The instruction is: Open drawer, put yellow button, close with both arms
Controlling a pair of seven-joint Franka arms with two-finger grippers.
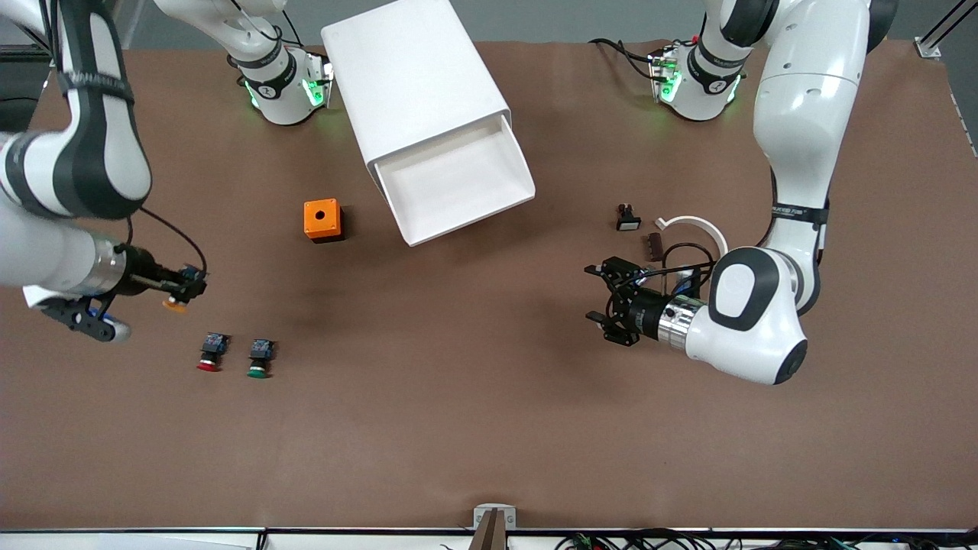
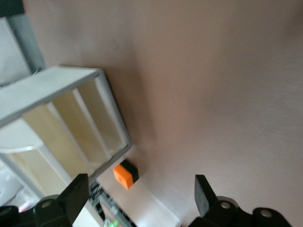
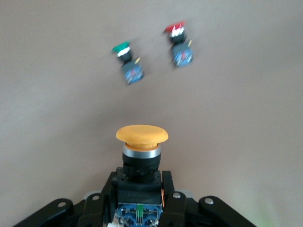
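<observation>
Two arms: right arm enters at frame left, left arm at frame right.
Right gripper point(image 1: 186, 289): left-middle of frame, fingers clamped on yellow button point(image 1: 175, 305), raised above table point(image 1: 489, 428).
Yellow button, wrist check: cap point(image 3: 142, 134) forward, black body pinched between jaws.
Spare buttons: two, red button point(image 1: 210, 353) and green button point(image 1: 260, 359), lower left, just beside each other, on table.
Orange box point(image 1: 323, 220): one, left of centre, near drawer.
Cabinet point(image 1: 409, 76): one, upper centre, tilted in frame.
Drawer point(image 1: 458, 183): pulled out, tray looks bare; other drawer fronts visible only in left wrist view.
Small parts: black-and-white piece point(image 1: 628, 219), dark strip point(image 1: 655, 245), white arc point(image 1: 697, 226), right of centre.
Left gripper point(image 1: 603, 294): right of centre, fingers spread wide, nothing held, waiting.
Done: drawer open, button picked up.
Left: carry button over tray, drop, then push drawer shut with both arms.
Stage guess: roughly halfway.
</observation>
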